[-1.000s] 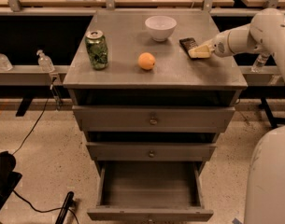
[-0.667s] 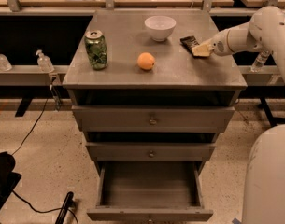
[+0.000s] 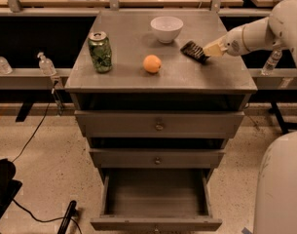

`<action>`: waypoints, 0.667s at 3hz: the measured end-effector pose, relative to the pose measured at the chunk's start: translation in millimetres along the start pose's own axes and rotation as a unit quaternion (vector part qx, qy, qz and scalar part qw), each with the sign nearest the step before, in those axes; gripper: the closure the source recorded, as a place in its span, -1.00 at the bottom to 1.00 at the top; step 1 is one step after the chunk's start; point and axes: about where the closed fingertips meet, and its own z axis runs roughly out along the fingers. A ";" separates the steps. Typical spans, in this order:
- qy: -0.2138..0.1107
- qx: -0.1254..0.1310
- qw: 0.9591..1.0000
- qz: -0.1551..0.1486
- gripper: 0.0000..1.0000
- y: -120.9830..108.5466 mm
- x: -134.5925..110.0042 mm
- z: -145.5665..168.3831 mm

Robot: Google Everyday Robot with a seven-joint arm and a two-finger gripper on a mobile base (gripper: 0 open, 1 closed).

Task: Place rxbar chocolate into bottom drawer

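The rxbar chocolate (image 3: pixel 191 49), a small flat black bar, is at the right side of the cabinet top, just right of the white bowl (image 3: pixel 166 28). My gripper (image 3: pixel 206 52) reaches in from the right and is shut on the bar's right end, holding it tilted just above the surface. The bottom drawer (image 3: pixel 156 222) is pulled out and open below; its grey inside shows nothing in it. The two drawers above it are shut.
A green can (image 3: pixel 100 51) stands at the left of the cabinet top (image 3: pixel 123 77) and an orange (image 3: pixel 152 63) lies near the middle. Plastic bottles (image 3: pixel 45 63) stand on a shelf to the left. My white base (image 3: pixel 282 184) fills the lower right.
The gripper has closed in on the bar's right end. The bar has shifted slightly to the left and toward the front, and now sits tilted.
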 end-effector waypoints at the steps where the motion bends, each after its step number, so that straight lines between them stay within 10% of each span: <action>1: -0.073 -0.055 0.989 -0.118 1.00 28.1 -44.0 -100.0; 2: -0.083 -0.111 0.974 -0.178 1.00 62.1 -30.2 -154.9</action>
